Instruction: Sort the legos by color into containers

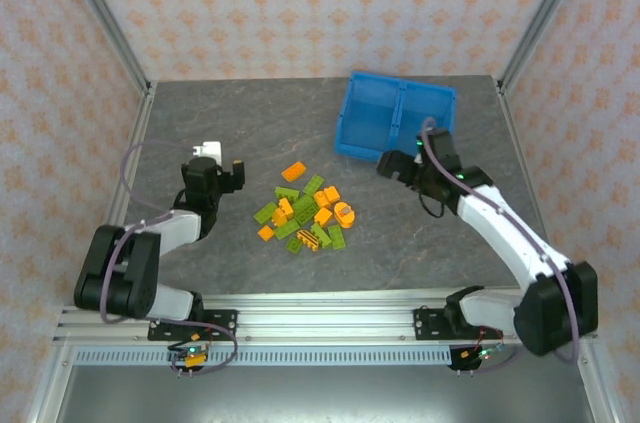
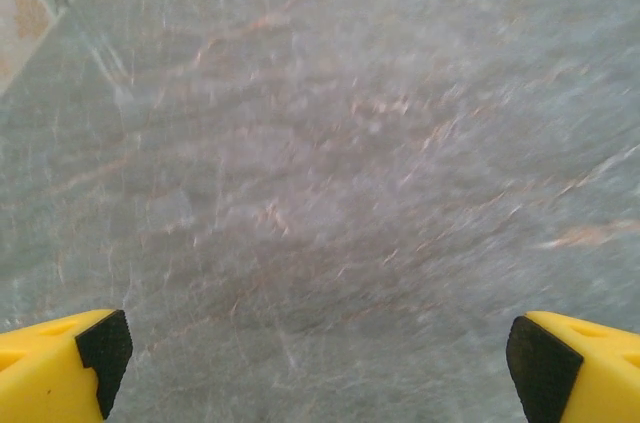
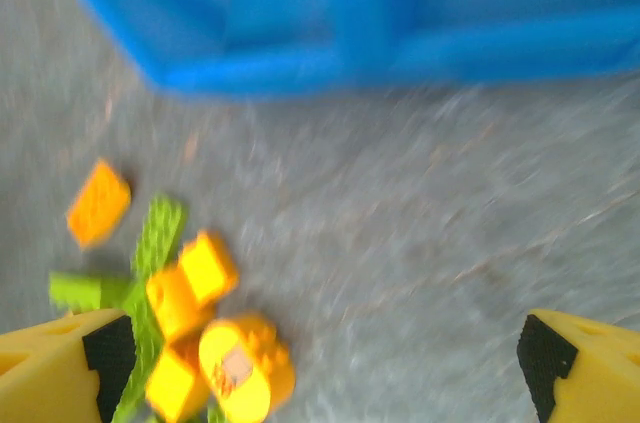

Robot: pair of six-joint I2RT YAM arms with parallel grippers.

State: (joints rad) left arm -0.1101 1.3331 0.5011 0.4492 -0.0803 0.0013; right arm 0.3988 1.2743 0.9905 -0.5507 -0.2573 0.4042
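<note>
Top external view: a grey, marble-veined stone-look tabletop carries a bright blue rectangular plastic bin at its far right, smooth-walled and split by a middle wall into two square compartments. The white-and-black right arm reaches toward the bin's near edge, its right pincer just beside the rim. The left pincer hangs over bare stone at the left.

In the wrist views both pincers, left and right, stand spread wide and hold nothing. Their fingers are glossy yellow plastic, tipped with matte black pads.

The small studded plastic legos, lime green and orange, lie in a loose heap at the tabletop's middle, between the arms and apart from the bin. One flat orange brick lies just beyond the heap, a rounded orange piece sits at its right edge, and a dark-striped brick lies at its near side.
</note>
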